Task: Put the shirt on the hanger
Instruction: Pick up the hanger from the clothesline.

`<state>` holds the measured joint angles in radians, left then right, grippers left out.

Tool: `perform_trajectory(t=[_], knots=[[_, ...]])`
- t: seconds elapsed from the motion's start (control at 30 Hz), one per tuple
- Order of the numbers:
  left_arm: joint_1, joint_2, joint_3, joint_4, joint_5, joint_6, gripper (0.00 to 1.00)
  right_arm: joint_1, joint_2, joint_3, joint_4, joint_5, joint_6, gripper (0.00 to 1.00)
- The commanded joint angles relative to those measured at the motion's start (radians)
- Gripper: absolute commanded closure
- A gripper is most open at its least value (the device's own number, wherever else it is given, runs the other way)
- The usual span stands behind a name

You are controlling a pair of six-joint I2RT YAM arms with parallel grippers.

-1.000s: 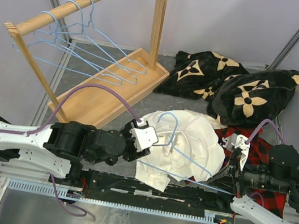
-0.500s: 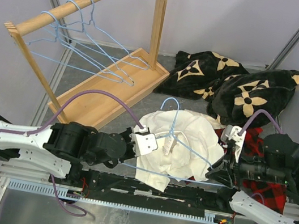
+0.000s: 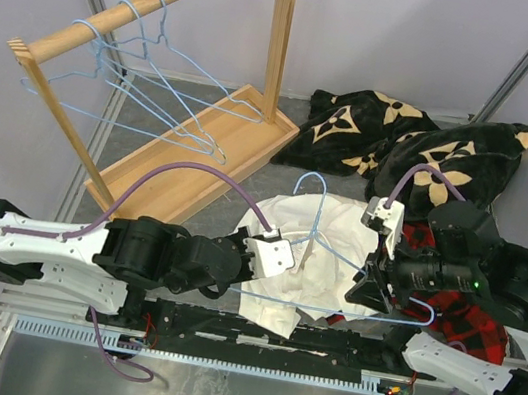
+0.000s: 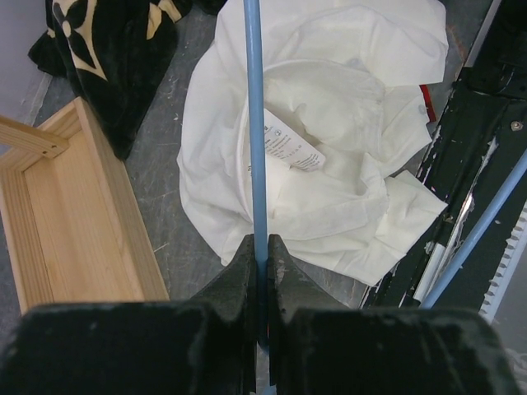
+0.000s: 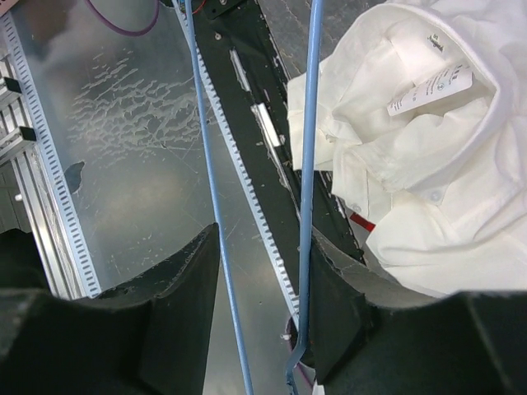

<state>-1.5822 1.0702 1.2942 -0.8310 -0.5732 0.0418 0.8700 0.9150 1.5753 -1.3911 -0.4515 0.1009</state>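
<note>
Hanger (image 3: 319, 217) wire is pinched tight between the closed fingers of the left gripper (image 4: 258, 247), just above the shirt (image 3: 346, 221) at its left edge. Shirt's left crumpled in a heap on the table (image 3: 210, 214), and the hanger is stretched across the top of it. Right gripper (image 5: 259, 247) fingers are spread apart at the shirt's right edge, with two hanger wires passed between them, neither squeezed. Black flowered blanket (image 3: 422, 163) is bunched up just beyond the shirt.

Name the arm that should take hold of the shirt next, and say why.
Likely right. The left gripper is shut on the hanger above the shirt, so it is busy. The right gripper is open, gripping nothing though hanger wires run between its jaws, with the shirt close beside it.
</note>
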Motion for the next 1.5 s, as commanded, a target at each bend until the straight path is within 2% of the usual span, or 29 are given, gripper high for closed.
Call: perform_trajectory(t=[0.0, 0.17, 0.47, 0.5, 0.57, 0.6, 0.63, 0.73, 0.93, 0.97, 1.17, 1.37, 1.47], knots=[[0.005, -0.004, 0.037, 0.044, -0.007, 0.056, 0.97, 0.003, 0.001, 0.004, 0.078, -0.005, 0.053, 0.48], [0.004, -0.016, 0.027, 0.055, -0.007, 0.053, 0.97, 0.003, -0.012, -0.022, 0.127, 0.026, 0.105, 0.51], [0.005, -0.003, 0.020, 0.056, 0.019, 0.046, 0.97, 0.003, -0.062, -0.064, 0.218, 0.079, 0.166, 0.69], [0.005, -0.003, 0.019, 0.056, 0.017, 0.046, 0.97, 0.003, -0.068, -0.067, 0.224, 0.081, 0.169, 0.73], [0.005, -0.001, 0.019, 0.056, 0.010, 0.041, 0.97, 0.003, -0.080, -0.071, 0.235, 0.068, 0.171, 0.97], [0.005, 0.000, 0.019, 0.056, 0.004, 0.034, 0.97, 0.003, -0.086, -0.078, 0.245, 0.058, 0.170, 1.00], [0.006, 0.003, 0.019, 0.061, 0.003, 0.026, 0.94, 0.003, -0.094, -0.088, 0.254, 0.050, 0.169, 1.00], [0.005, -0.005, 0.010, 0.092, -0.041, -0.020, 0.70, 0.003, -0.121, -0.123, 0.262, 0.080, 0.148, 1.00], [0.005, -0.093, -0.090, 0.251, -0.097, -0.159, 0.40, 0.002, -0.209, -0.208, 0.230, 0.357, 0.085, 1.00], [0.005, -0.114, -0.111, 0.272, -0.126, -0.226, 0.26, 0.003, -0.246, -0.239, 0.234, 0.408, 0.066, 1.00], [0.005, -0.128, -0.189, 0.286, -0.215, -0.403, 0.21, 0.003, -0.336, -0.285, 0.234, 0.611, 0.040, 1.00], [0.005, -0.059, -0.251, 0.203, -0.333, -0.683, 0.23, 0.003, -0.396, -0.265, 0.226, 0.754, 0.044, 1.00], [0.004, -0.030, -0.302, 0.214, -0.357, -0.828, 0.25, 0.003, -0.403, -0.264, 0.216, 0.795, 0.053, 1.00]])
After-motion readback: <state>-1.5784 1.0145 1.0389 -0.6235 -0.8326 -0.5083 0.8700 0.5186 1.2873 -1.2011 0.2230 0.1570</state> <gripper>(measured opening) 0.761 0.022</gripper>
